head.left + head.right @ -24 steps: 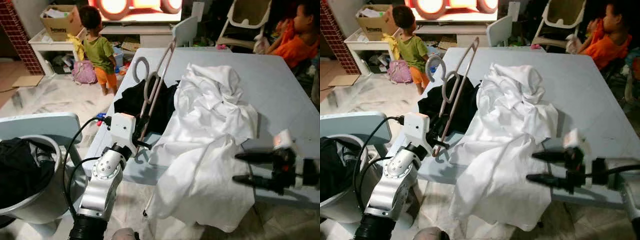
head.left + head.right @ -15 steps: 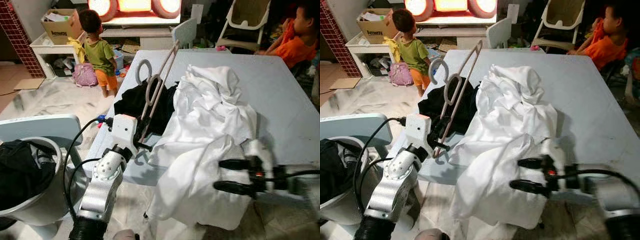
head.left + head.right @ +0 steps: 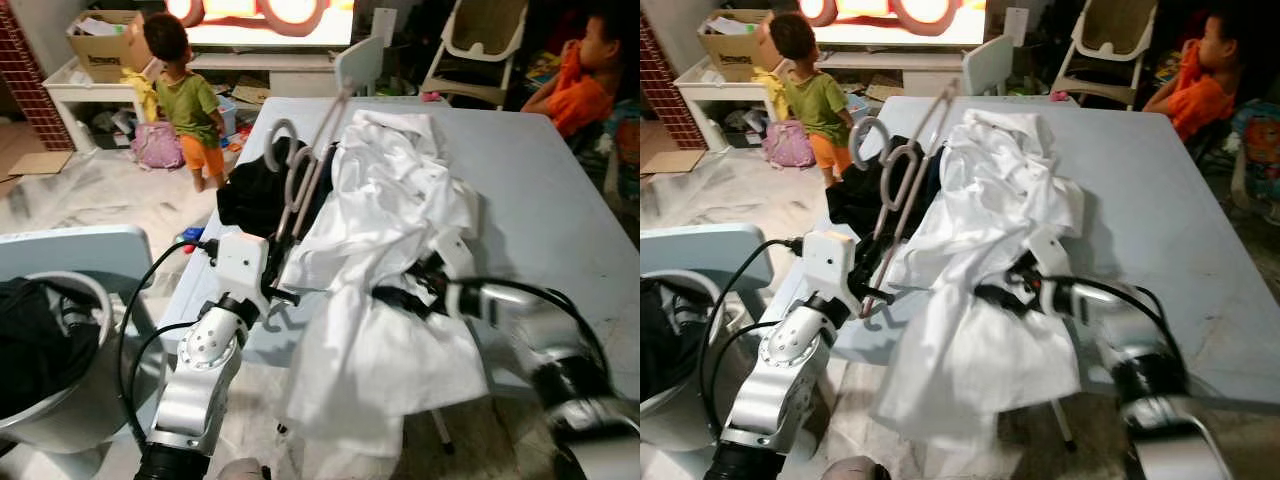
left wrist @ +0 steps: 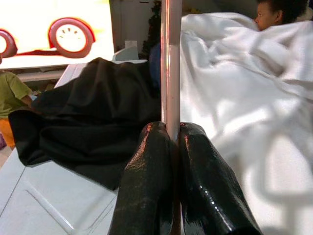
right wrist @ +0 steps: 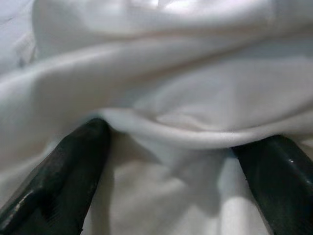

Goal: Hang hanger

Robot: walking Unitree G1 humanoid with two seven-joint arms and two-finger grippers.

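A: Surface? Pale blue-grey table (image 3: pixel 560 190), living rm, TV lit behind.

B: L gripper (image 4: pixel 168 142) clamped on thin pinkish hanger (image 3: pixel 305 175), held tilted over crumpled black garment (image 3: pixel 255 195) at table's left edge.

A: R side?

B: R gripper (image 5: pixel 171 161) fingers spread wide, pressed into rumpled white shirt (image 3: pixel 390 220) mid-table.

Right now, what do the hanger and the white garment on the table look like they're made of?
The hanger, clamped in the left gripper, looks like thin, smooth metal or plastic rod with a pale pinkish sheen; which one is unclear. The white garment, where the right gripper has its fingers spread, looks like soft, thin woven cloth, matte, draping in loose folds.
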